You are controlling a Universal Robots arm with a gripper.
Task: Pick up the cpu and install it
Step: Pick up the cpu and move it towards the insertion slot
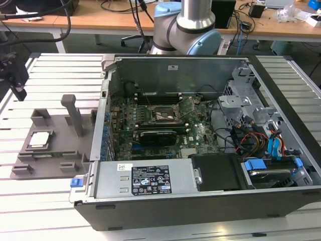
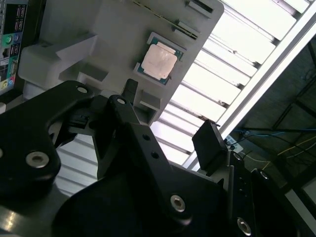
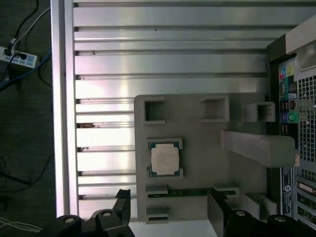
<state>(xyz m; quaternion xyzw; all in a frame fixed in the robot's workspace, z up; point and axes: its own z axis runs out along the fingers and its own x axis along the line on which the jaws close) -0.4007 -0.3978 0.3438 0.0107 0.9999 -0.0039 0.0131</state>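
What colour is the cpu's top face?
The cpu top is pale silvery-grey, greenish at the rim; clearest in the first wrist view.

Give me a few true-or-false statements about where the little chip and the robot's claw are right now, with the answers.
1. The cpu lies flat on the grey tray. True.
2. The gripper is clamped on the cpu. False: its fingers are spread open with nothing between them, and the cpu lies apart from them on the tray.
3. The computer case is open, with the motherboard showing inside. True.
4. The cpu is inside the computer case. False: it is on the tray outside the case, on the exterior view's left of it.
5. An upright post stands on the tray. True.
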